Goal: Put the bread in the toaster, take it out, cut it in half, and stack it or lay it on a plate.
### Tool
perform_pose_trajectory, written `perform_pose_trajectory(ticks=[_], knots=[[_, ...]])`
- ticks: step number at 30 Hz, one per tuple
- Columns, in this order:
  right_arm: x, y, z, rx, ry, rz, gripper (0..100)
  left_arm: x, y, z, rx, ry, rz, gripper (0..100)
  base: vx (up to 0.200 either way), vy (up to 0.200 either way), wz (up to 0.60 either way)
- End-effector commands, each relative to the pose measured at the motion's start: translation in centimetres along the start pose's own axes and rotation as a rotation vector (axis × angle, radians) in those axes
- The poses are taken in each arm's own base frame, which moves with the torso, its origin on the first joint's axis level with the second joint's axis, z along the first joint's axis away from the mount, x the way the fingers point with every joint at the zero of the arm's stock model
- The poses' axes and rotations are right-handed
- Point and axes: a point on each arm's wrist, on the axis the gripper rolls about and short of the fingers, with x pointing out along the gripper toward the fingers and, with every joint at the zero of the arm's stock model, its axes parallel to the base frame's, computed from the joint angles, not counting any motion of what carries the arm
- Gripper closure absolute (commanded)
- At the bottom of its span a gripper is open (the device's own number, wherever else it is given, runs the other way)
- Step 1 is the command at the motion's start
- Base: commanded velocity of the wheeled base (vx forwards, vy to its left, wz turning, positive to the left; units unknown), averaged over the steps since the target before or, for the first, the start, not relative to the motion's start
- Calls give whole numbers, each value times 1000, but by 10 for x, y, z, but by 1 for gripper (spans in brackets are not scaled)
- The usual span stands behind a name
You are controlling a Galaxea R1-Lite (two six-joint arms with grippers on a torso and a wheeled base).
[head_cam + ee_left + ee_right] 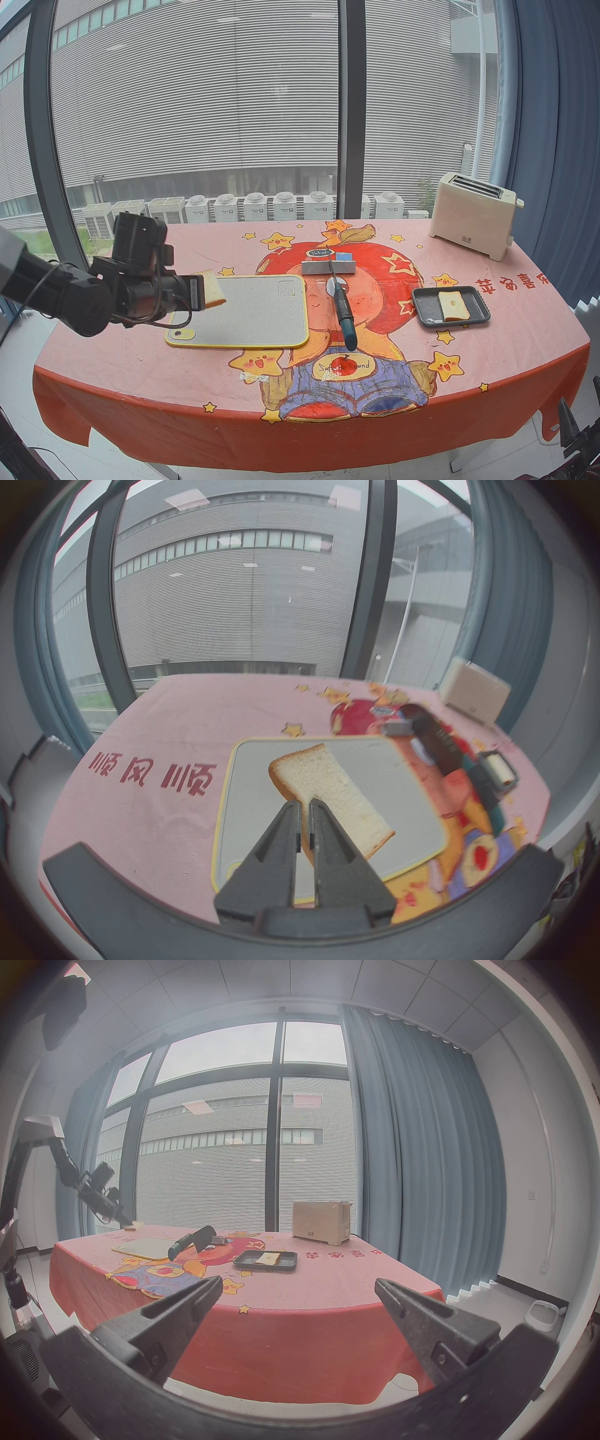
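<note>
Black right gripper (299, 1284): nearest, off the table's near right side and higher than the tabletop; jaws spread wide, grasping nothing.
Orange-pink tablecloth (156, 375): printed with a cartoon figure and stars.
Black left gripper (305, 805): above the left end of the cutting board; jaws clenched on the edge of the held bread piece.
White held bread piece (325, 786): crust along its sides, raised in the air over the board's far left corner.
Grey cutting board (256, 312): yellow-rimmed, flat on the cloth, left of centre.
Teal-handled knife (342, 309): just right of the board, handle toward the near edge, blade reaching the knife rest.
Dark plate (425, 306): rectangular, right of the knife and apart from it.
Pale plated bread piece (453, 305): lies flat inside the plate.
Grey knife rest (328, 267): beyond the board's far right corner.
Cream toaster (474, 215): two-slot, at the far right corner, well apart from the plate.
</note>
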Motion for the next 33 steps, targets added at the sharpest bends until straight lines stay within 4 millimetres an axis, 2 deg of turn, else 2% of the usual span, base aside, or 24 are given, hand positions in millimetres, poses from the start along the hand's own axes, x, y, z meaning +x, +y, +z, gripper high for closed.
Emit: perform_pose_trajectory(ticks=[1, 2, 3, 6, 13, 22, 26, 28, 29, 33], knots=[[1, 1, -5, -6, 14, 10, 0, -54, -11, 28, -38, -146, -144, 100, 0, -200, 0], [1, 1, -5, -6, 14, 10, 0, -54, -11, 28, -38, -146, -144, 100, 0, -200, 0], [1, 1, -5, -4, 14, 10, 0, -58, -23, 27, -34, -143, -189, 100, 0, -200, 0], [1, 1, -5, -4, 16, 10, 0, -61, -40, 21, -5, -128, -235, 100, 0, -200, 0], [1, 1, -5, -2, 14, 13, 0, -62, -63, 21, 30, -138, -267, 100, 0, -200, 0], [-3, 0, -7, -15, -38, 63, 0, -34, -94, 18, 75, -100, -313, 100, 0, -200, 0], [-5, 0, -8, -18, -59, 56, 0, 0, -105, 16, 133, -88, -285, 100, 0, -200, 0], [-5, 0, -8, -18, -59, 58, 0, 5, -106, 15, 144, -86, -275, 100, 0, -100, 0], [-5, 0, -8, -17, -59, 56, 0, 16, -109, 15, 164, -85, -265, 100, 0, 0, 0], [-5, 0, -8, -17, -59, 56, 0, 32, -119, 19, 165, -93, -278, 100, 0, 0, 0]])
